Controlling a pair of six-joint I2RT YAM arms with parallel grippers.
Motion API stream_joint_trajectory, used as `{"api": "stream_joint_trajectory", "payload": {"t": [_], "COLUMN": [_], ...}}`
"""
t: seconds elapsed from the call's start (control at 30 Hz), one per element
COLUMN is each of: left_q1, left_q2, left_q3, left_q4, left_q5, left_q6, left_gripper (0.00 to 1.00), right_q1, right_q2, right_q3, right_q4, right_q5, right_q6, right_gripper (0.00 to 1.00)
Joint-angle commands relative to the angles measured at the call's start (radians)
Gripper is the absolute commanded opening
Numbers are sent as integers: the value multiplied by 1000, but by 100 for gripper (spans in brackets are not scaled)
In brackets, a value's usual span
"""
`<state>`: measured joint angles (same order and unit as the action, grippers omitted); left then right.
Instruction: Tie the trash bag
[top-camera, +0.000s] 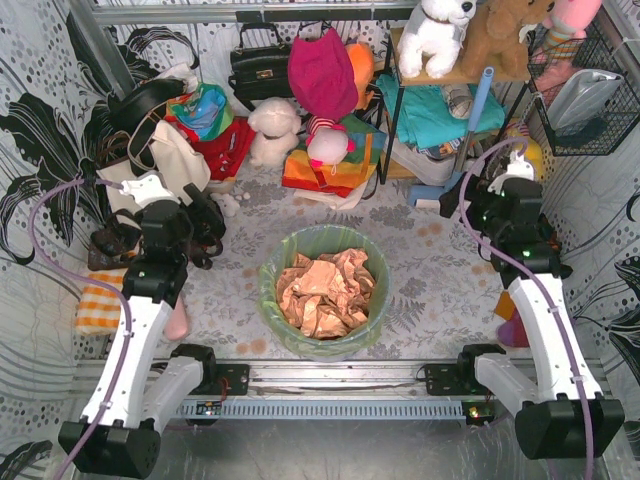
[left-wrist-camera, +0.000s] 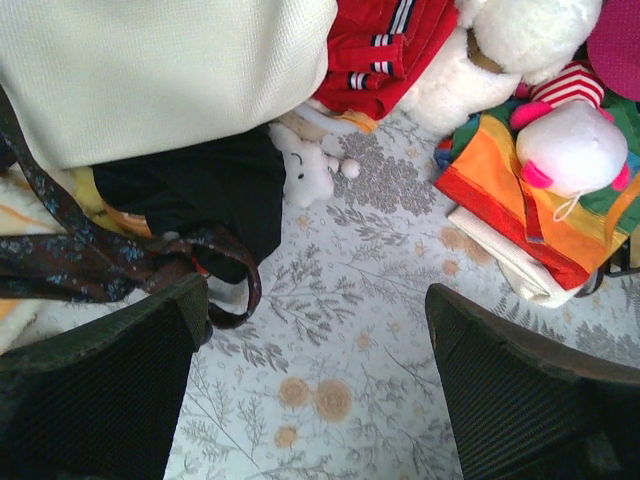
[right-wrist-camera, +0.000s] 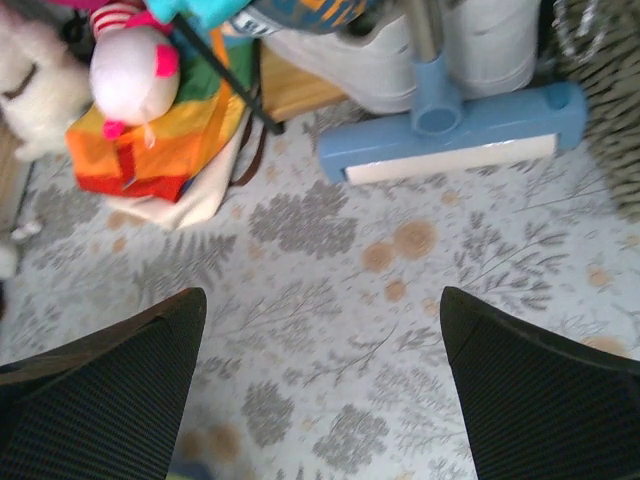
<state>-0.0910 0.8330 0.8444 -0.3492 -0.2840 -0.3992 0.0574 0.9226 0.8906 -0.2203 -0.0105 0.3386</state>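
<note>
None of the tying is done: the trash bag (top-camera: 268, 300) stands with its mouth open and rolled outward, crumpled paper (top-camera: 325, 290) showing inside. Gathering and knotting are all left. Left of the bag and well apart from it, the left gripper (left-wrist-camera: 315, 292) hangs spread wide, holding nothing. Right of the bag, the right gripper (right-wrist-camera: 322, 300) is equally wide and empty. Count: two grippers, one bag, one heap of paper.

Open floral tablecloth (top-camera: 430, 250) either side of the trash bag (top-camera: 322, 237); tote bags (top-camera: 178, 158) left, toys (top-camera: 274, 128) behind.
</note>
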Motion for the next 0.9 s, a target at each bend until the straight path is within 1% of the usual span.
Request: {"api": "stream_joint_trajectory", "payload": {"t": [0.0, 0.07, 0.13, 0.3, 0.4, 0.47, 0.53, 0.63, 0.77, 0.87], "left_q1": [-6, -6, -6, -9, -15, -26, -49, -108, -190, -262], "left_q2": [-21, -20, -15, 11, 1, 7, 15, 14, 22, 31], "left_q3": [91, 148, 187, 297, 332, 339, 341, 347, 375, 406], "left_q4": [-187, -249, -292, -464, -529, -568, -616, -658, -700, -712], "left_q5": [43, 60, 128, 258, 349, 414, 450, 454, 400, 371], "left_q6": [-36, -46, -43, -28, -36, -34, -34, -54, -101, -147], "left_gripper": [98, 98, 98, 98, 99, 99, 98, 99, 96, 93], "right_q1": [-2, -2, -2, 1, 6, 15, 27, 80, 249, 327], "right_q2": [53, 84, 103, 98, 96, 97, 90, 78, 84, 95], "right_q3": [159, 223, 272, 354, 412, 452, 475, 478, 484, 493], "right_q4": [-267, -341, -400, -527, -607, -667, -705, -716, -719, -732], "right_q5": [-159, -225, -287, -368, -436, -452, -459, -463, -367, -313], "right_q6": [74, 102, 124, 185, 190, 183, 190, 232, 302, 325], "right_gripper": [97, 92, 88, 83, 81, 80, 77, 72, 73, 73]}}
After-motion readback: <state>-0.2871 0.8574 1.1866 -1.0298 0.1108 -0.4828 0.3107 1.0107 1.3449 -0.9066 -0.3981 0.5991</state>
